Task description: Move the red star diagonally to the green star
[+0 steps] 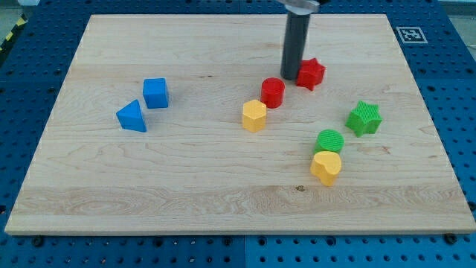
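The red star (312,73) lies on the wooden board at the upper middle-right. My tip (291,75) stands right against the star's left side, touching or nearly touching it. The green star (364,117) lies to the lower right of the red star, apart from it. The rod rises from the tip to the view's top.
A red cylinder (273,92) sits just below-left of my tip, with a yellow hexagon block (254,115) below it. A green cylinder (329,141) and a yellow heart (326,167) lie below the green star's left. A blue cube (155,93) and blue triangle (132,116) lie at left.
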`<action>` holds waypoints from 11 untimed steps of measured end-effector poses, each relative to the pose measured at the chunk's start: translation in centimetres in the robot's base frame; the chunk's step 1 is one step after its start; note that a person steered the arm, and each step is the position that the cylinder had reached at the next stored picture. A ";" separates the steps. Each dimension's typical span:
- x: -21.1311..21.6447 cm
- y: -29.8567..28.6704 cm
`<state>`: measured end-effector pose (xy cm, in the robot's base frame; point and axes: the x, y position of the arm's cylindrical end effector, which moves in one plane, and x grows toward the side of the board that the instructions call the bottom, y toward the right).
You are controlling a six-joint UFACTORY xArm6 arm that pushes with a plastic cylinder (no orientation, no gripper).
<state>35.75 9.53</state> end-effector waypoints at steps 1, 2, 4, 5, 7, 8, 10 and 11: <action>-2.2 0.3; -5.3 0.4; -4.0 0.7; -1.8 0.5; -1.0 4.4; 0.4 5.4; -1.0 -3.0; -2.0 -10.3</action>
